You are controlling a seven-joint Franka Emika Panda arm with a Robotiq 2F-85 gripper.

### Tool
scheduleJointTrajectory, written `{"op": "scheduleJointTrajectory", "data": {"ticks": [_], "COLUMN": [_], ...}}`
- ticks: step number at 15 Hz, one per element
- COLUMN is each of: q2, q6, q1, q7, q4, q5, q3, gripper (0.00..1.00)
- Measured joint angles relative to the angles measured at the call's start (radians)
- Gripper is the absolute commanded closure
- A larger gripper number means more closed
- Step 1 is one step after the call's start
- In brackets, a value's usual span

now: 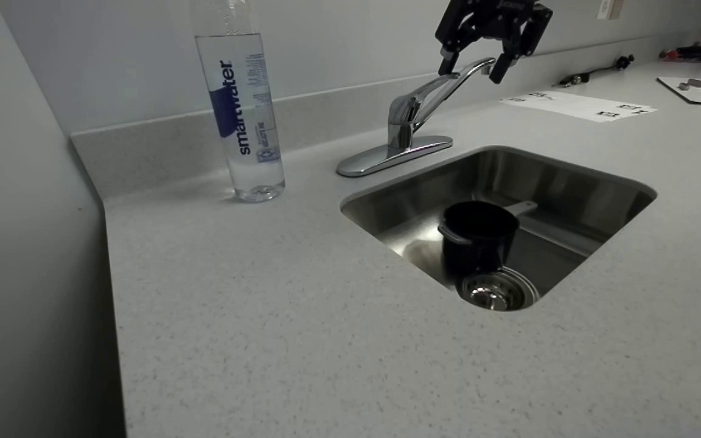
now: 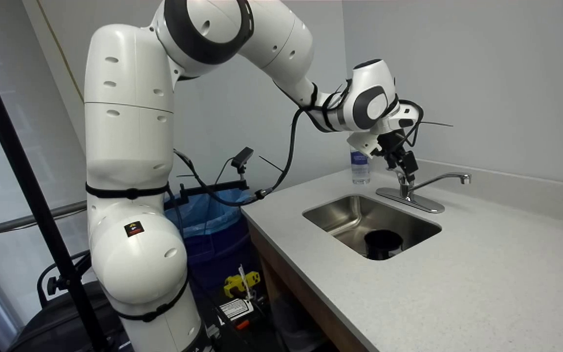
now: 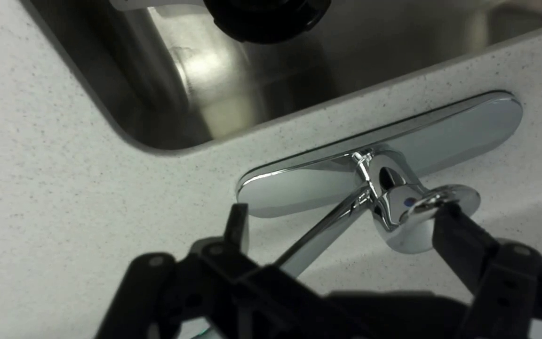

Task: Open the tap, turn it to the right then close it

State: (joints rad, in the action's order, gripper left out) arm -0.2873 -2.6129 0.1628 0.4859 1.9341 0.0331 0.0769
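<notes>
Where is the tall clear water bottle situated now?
In an exterior view, the bottle stands at picture left on the pale speckled counter, left of the silver metal tap.

The sink point(image 1: 569, 182) holds 1 pot point(image 1: 478, 243). In an exterior view, the tap point(image 1: 402, 131) stands behind it, right of the bottle point(image 1: 244, 121).

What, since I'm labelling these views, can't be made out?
Whether the fingers touch the tap lever: one overlaps it in the wrist view, hiding any contact.
Top of the bottle: cut off by the upper edge in an exterior view.
Inside of the black pot: too dark in both exterior views.
What the grey pieces are: too small in an exterior view.
</notes>
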Motion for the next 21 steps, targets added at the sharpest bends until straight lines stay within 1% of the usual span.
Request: {"op": "scheduleJointTrajectory", "data": {"ticks": [6, 10, 16, 21], "q2": [0.004, 0.029, 0.160, 0.296], "q6": [0.000, 0.000, 0.000, 0.001], "q1": [-0.001, -0.002, -0.005, -0.022], "q7": [0.000, -0.002, -0.035, -0.069], "q4": [0.002, 0.017, 0.082, 0.163], "q5": [0.000, 0.002, -0.001, -0.001], "q3": [0.000, 0.000, -0.013, -0.034], "gripper": [0.00, 0.00, 0.00, 0.00]}}
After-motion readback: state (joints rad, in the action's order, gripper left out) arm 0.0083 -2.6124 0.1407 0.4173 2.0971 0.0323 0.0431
